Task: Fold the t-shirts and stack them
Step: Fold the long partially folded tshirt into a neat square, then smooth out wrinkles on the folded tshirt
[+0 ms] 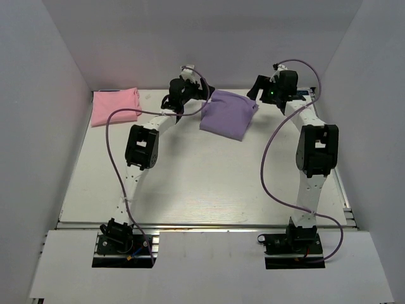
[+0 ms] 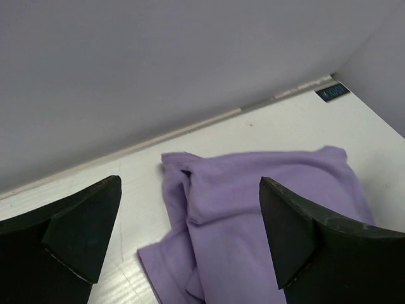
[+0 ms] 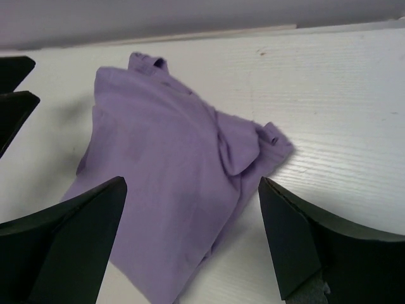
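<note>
A lavender-purple t-shirt [image 1: 228, 114] lies folded into a rough, rumpled rectangle at the back middle of the table. A pink t-shirt [image 1: 116, 106] lies folded at the back left corner, apart from it. My left gripper [image 1: 180, 95] hovers at the purple shirt's left edge, and in the left wrist view it [image 2: 190, 215] stands open above the cloth [image 2: 253, 190], holding nothing. My right gripper [image 1: 264, 90] hovers at the shirt's right edge. Seen from the right wrist, it [image 3: 190, 218] is open too, above the purple cloth [image 3: 158, 171], with nothing between its fingers.
White walls close in the table at the back [image 1: 202, 38] and on both sides. A small blue label [image 2: 331, 92] sits at the back right corner. Purple cables [image 1: 272, 158] loop from both arms. The left gripper's black fingers [image 3: 16, 101] show at the left edge of the right wrist view.
</note>
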You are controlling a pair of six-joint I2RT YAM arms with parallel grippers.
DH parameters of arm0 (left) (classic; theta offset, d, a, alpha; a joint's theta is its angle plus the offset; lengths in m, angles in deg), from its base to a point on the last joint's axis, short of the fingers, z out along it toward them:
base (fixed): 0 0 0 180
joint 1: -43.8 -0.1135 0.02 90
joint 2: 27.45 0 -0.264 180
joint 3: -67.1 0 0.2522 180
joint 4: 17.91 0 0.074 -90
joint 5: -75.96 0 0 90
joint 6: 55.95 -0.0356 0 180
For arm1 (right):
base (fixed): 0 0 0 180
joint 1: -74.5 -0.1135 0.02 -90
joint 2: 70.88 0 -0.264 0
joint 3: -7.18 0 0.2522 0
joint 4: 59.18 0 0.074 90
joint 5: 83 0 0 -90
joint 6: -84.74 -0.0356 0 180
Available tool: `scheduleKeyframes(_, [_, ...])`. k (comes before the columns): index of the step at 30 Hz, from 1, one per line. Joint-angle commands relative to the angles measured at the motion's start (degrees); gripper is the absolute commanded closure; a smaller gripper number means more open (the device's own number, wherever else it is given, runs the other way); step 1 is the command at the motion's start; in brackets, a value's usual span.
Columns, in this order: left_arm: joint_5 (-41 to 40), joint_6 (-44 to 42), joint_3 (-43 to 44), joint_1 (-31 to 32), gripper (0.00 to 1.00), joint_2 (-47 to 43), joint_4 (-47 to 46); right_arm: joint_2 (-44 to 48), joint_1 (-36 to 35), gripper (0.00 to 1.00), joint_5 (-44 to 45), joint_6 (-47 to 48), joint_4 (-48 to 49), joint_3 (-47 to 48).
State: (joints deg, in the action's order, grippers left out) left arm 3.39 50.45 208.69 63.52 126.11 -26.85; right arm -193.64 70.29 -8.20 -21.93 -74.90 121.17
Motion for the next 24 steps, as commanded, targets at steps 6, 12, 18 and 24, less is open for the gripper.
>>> scheduleKeyframes(6, [16.5, -1.4, -13.0, 1.4, 0.0, -11.4, 2.7, -3.0, -4.6, 0.1, -6.0, 1.1, -3.5, 2.3])
scheduleKeyframes(12, [21.7, -0.1, -19.3, 5.2, 0.0, -12.8, 1.9, -9.2, -4.9, 0.1, -5.0, -3.8, -3.9, 6.5])
scheduleKeyframes(18, [23.6, -0.1, -29.1, 7.0, 0.0, -16.7, 2.9, -11.4, -4.8, 0.1, -5.7, -5.2, -4.8, 4.5])
scheduleKeyframes(24, [19.0, -1.9, -50.5, 8.1, 0.0, -29.2, 4.6, -6.1, -5.4, 0.1, -8.4, -5.8, -1.0, -10.1])
